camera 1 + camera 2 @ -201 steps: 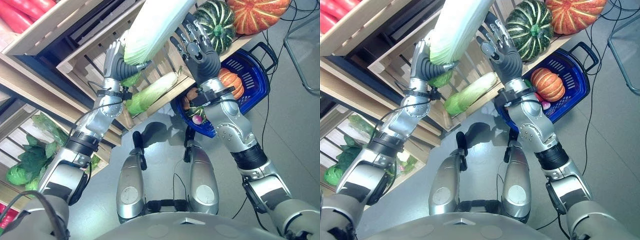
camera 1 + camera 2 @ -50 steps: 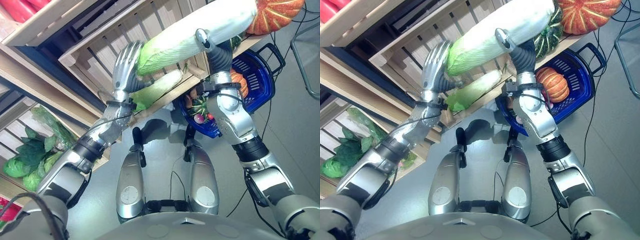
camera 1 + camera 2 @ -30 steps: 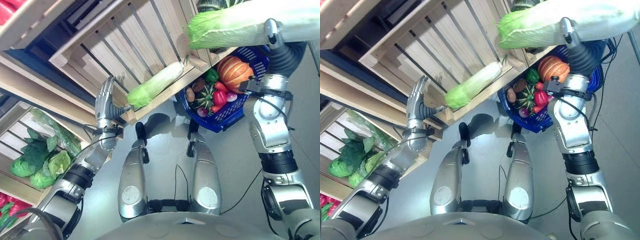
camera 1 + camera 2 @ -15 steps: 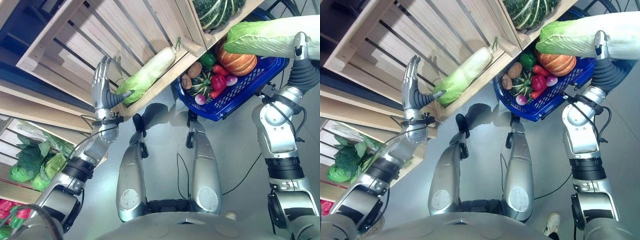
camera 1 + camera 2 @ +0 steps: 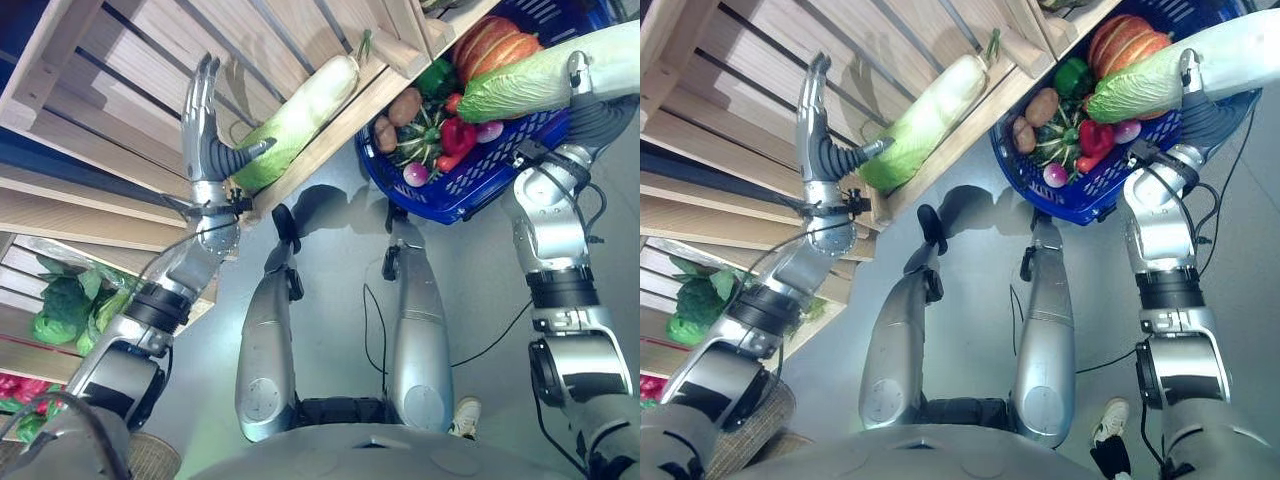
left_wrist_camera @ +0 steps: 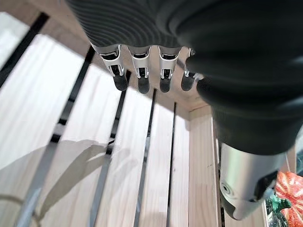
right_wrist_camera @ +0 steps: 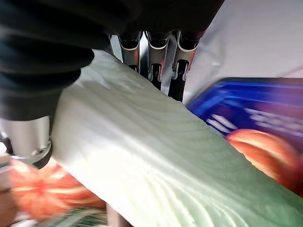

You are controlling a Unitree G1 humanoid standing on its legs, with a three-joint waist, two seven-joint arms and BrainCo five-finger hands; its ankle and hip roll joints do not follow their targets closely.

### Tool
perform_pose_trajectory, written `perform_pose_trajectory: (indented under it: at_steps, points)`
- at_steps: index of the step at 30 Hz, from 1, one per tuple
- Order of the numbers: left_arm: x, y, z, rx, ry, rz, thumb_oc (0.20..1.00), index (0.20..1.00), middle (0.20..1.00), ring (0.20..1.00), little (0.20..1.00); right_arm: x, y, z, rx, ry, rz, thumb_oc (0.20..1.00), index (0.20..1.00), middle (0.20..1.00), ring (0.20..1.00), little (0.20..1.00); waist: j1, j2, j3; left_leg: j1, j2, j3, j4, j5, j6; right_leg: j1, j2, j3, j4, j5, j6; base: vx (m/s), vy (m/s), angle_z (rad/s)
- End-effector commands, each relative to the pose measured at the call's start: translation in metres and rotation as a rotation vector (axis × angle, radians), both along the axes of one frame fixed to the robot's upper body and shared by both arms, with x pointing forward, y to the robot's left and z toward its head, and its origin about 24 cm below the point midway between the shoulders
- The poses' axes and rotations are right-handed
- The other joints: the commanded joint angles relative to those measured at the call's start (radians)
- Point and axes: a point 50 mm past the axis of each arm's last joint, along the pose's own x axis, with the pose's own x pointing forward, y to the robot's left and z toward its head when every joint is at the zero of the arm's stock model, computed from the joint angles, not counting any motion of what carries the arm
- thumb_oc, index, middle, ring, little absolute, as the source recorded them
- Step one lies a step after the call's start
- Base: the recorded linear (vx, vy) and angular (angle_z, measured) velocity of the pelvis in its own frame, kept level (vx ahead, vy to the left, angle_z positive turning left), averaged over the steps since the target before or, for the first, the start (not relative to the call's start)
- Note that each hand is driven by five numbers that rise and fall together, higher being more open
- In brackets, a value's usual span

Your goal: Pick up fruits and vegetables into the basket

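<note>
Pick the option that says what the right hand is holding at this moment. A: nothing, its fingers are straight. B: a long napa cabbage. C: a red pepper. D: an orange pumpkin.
B: the right hand has its fingers and thumb curled round the long napa cabbage, held above the blue basket, where the orange pumpkin already lies.

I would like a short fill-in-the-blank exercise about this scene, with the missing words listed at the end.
1. The right hand holds a long napa cabbage above the ____ basket.
2. The left hand, raised before the wooden crate, has its fingers ____.
3. A second napa cabbage lies on the ____ crate.
4. Under the held cabbage, inside the basket, sits an ____ pumpkin.

Missing words: blue; straight; wooden; orange
</note>
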Motion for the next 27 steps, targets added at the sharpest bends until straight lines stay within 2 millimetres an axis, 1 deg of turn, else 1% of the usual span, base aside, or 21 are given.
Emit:
perform_pose_trajectory:
  at_steps: [1, 2, 3, 8, 12, 15, 17, 21, 22, 23, 27]
  points:
    - [-0.007, 0.002, 0.019, -0.033, -0.086, -0.038, 1.0, 1.0, 1.0, 1.0, 1.0, 0.0, -0.012, 0.013, -0.02, 0.004, 0.066, 0.2, 0.2, 0.2, 0.2, 0.2, -0.018, 0.06, -0.043, -0.108, -0.004, -0.021, 0.108, 0.007, 0.005, 0.018, 0.022, -0.009, 0.026, -0.014, 0.038, 0.01, -0.077, 0.05]
    - [-0.004, 0.002, 0.024, -0.018, -0.088, -0.039, 1.0, 1.0, 1.0, 1.0, 1.0, 0.009, -0.015, 0.008, 0.004, 0.065, 0.096, 0.2, 0.2, 0.2, 0.2, 0.2, -0.009, 0.065, -0.043, -0.118, -0.005, -0.027, 0.121, -0.002, 0.003, 0.009, 0.021, -0.011, 0.04, -0.026, 0.038, 0.0, -0.058, 0.05]
    - [-0.004, 0.002, 0.025, -0.017, -0.09, -0.039, 1.0, 1.0, 1.0, 1.0, 1.0, 0.01, -0.015, 0.008, 0.01, 0.073, 0.103, 0.2, 0.2, 0.2, 0.2, 0.2, -0.009, 0.066, -0.043, -0.121, -0.005, -0.028, 0.122, -0.002, 0.004, 0.005, 0.021, -0.01, 0.041, -0.026, 0.038, 0.01, -0.08, 0.1]
    - [0.003, 0.001, 0.038, 0.023, -0.101, -0.054, 1.0, 1.0, 1.0, 1.0, 1.0, 0.033, -0.021, -0.011, 0.139, 0.231, 0.201, 0.2, 0.2, 0.2, 0.2, 0.2, 0.02, 0.076, -0.043, -0.16, -0.008, -0.043, 0.14, -0.001, 0.008, -0.032, 0.019, -0.021, 0.062, -0.029, 0.035, 0.0, -0.076, 0.09]
    - [0.007, -0.002, 0.048, 0.062, -0.107, -0.071, 1.0, 1.0, 1.0, 1.0, 1.0, 0.045, -0.025, -0.023, 0.217, 0.352, 0.241, 0.2, 0.2, 0.2, 0.2, 0.2, 0.045, 0.084, -0.043, -0.194, -0.014, -0.059, 0.159, -0.003, 0.014, -0.061, 0.016, -0.033, 0.083, -0.032, 0.031, 0.01, -0.076, 0.1]
    - [0.009, -0.004, 0.053, 0.079, -0.106, -0.084, 1.0, 1.0, 1.0, 1.0, 1.0, 0.047, -0.033, -0.032, 0.235, 0.448, 0.256, 0.2, 0.2, 0.2, 0.2, 0.2, 0.062, 0.089, -0.043, -0.215, -0.019, -0.07, 0.172, -0.006, 0.02, -0.077, 0.016, -0.038, 0.095, -0.036, 0.03, 0.02, -0.056, 0.06]
    - [0.01, -0.005, 0.055, 0.083, -0.098, -0.095, 1.0, 1.0, 1.0, 1.0, 1.0, 0.047, -0.038, -0.04, 0.301, 0.481, 0.289, 0.2, 0.2, 0.2, 0.2, 0.2, 0.07, 0.094, -0.043, -0.227, -0.021, -0.076, 0.182, -0.007, 0.024, -0.087, 0.013, -0.038, 0.105, -0.038, 0.028, 0.02, -0.033, 0.08]
    - [0.012, -0.01, 0.057, 0.107, -0.093, -0.106, 1.0, 1.0, 1.0, 1.0, 1.0, 0.046, -0.043, -0.05, 0.35, 0.528, 0.275, 0.2, 0.2, 0.2, 0.2, 0.2, 0.082, 0.101, -0.043, -0.249, -0.023, -0.087, 0.203, -0.014, 0.031, -0.107, 0.009, -0.037, 0.127, -0.042, 0.027, 0.02, -0.016, 0.08]
    - [0.012, -0.011, 0.056, 0.113, -0.093, -0.106, 1.0, 1.0, 1.0, 1.0, 1.0, 0.044, -0.047, -0.051, 0.351, 0.533, 0.246, 0.432, 0.432, 0.432, 0.432, 0.432, 0.083, 0.103, -0.043, -0.253, -0.024, -0.089, 0.207, -0.016, 0.033, -0.111, 0.008, -0.036, 0.13, -0.043, 0.027, 0.02, 0.011, 0.08]
    - [0.013, -0.013, 0.056, 0.116, -0.089, -0.106, 1.0, 1.0, 1.0, 1.0, 1.0, 0.042, -0.05, -0.052, 0.358, 0.543, 0.212, 1.0, 1.0, 1.0, 1.0, 1.0, 0.084, 0.104, -0.043, -0.257, -0.026, -0.09, 0.212, -0.018, 0.034, -0.113, 0.006, -0.035, 0.133, -0.043, 0.027, 0.02, 0.009, 0.08]
    - [0.014, -0.014, 0.055, 0.123, -0.081, -0.105, 1.0, 1.0, 1.0, 1.0, 1.0, 0.038, -0.058, -0.051, 0.336, 0.538, 0.123, 1.0, 1.0, 1.0, 1.0, 1.0, 0.083, 0.109, -0.043, -0.268, -0.027, -0.094, 0.224, -0.023, 0.038, -0.123, 0.006, -0.03, 0.142, -0.044, 0.028, 0.01, 0.005, 0.03]
